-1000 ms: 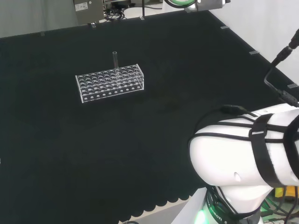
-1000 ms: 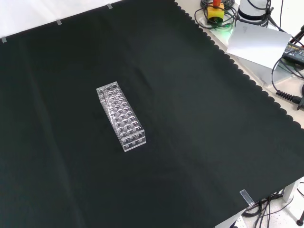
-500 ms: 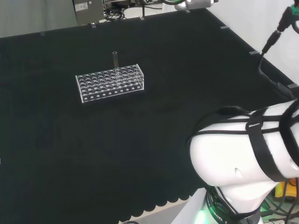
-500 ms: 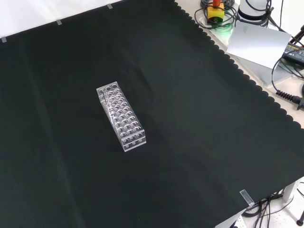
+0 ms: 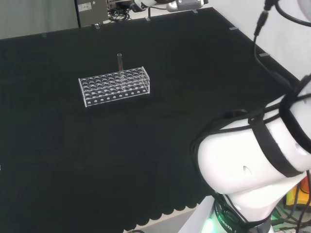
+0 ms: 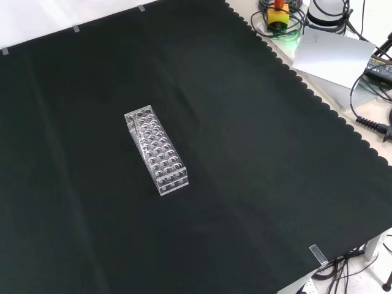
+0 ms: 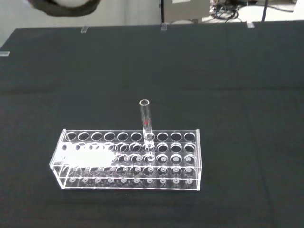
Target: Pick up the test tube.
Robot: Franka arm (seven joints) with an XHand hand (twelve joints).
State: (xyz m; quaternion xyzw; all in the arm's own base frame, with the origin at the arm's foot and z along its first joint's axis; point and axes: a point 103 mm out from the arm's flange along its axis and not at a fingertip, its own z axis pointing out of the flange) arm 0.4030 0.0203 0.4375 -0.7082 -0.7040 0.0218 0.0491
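A clear test tube [image 5: 119, 62] stands upright in the far row of a clear plastic rack [image 5: 114, 87] in the head view, a little right of the rack's middle. From the wrist view the test tube [image 7: 147, 127] rises well above the rack [image 7: 128, 159], has a small red mark on it, and stands some way off. No other tube shows in the rack's holes. In the front view the rack [image 6: 157, 150] lies lengthwise near the middle of the black cloth [image 6: 257, 153].
The arm's big white link [image 5: 252, 160] with black straps stands at the head view's lower right. Past the cloth's scalloped edge in the front view lie a white sheet [image 6: 334, 52], cables [image 6: 367, 119] and a yellow box with a red button [image 6: 277, 13].
In the head view the arm's white link has turned and risen at the right, and the white part at the top edge has slid left. Rack and tube have stayed put.
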